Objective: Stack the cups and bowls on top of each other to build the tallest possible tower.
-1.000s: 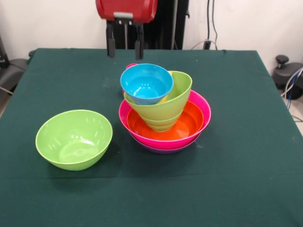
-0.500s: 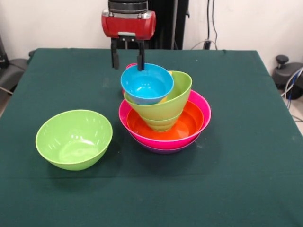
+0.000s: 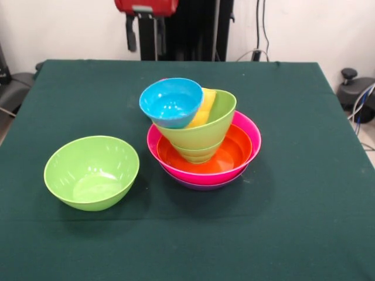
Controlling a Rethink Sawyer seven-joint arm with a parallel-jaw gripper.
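- While the pincer hangs empty with jaws apart, the tower leans.
- Best approach the loose green bowl squarely, gripping its rim, then lower gently.

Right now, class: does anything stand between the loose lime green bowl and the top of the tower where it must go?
Nothing visible does. The lime green bowl sits alone on the green table, with bare cloth between it and the tower. The tilted sky blue bowl already occupies the top.

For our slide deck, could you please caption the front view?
Red gripper raised behind a tower of nested glossy plastic bowls topped by a tilted small sky-blue bowl; a large lime-green bowl sits apart.
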